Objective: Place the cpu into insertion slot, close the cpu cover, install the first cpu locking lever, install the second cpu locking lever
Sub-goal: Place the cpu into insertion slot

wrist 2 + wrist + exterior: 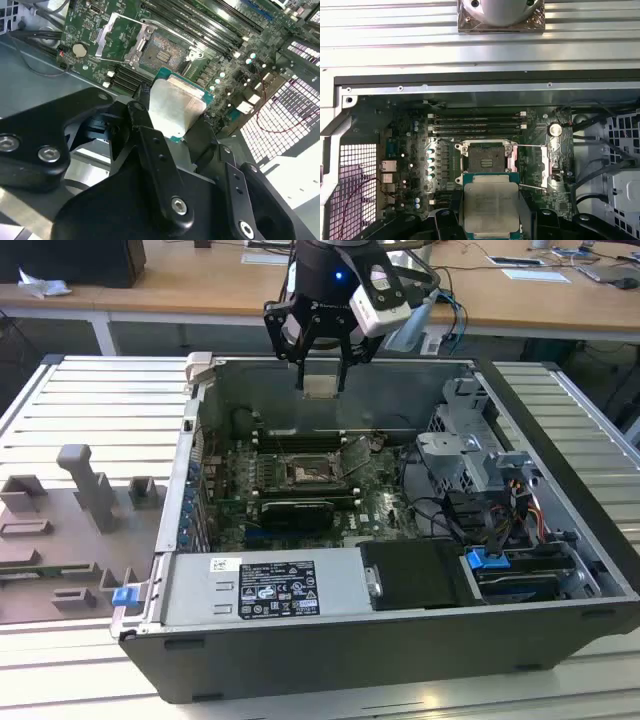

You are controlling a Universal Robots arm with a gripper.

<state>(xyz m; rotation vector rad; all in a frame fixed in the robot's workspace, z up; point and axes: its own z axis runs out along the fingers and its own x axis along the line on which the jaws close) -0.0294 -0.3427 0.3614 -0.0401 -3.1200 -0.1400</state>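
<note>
The tool [321, 382] is clamped on the cpu [491, 207] by opposite edges, level above the open computer case [400, 650]. In the exterior view the uncovered insertion slot [305, 473] lies at six o'clock of it, well apart. Best to square the cpu to the slot's rim and keep it level.

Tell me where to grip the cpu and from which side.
Grip the cpu by two opposite edges, coming from above its flat silver face, as the gripper holds it now. It is a thin flat square, so likely only the edges give purchase, and the underside is left free for the insertion slot.
</note>
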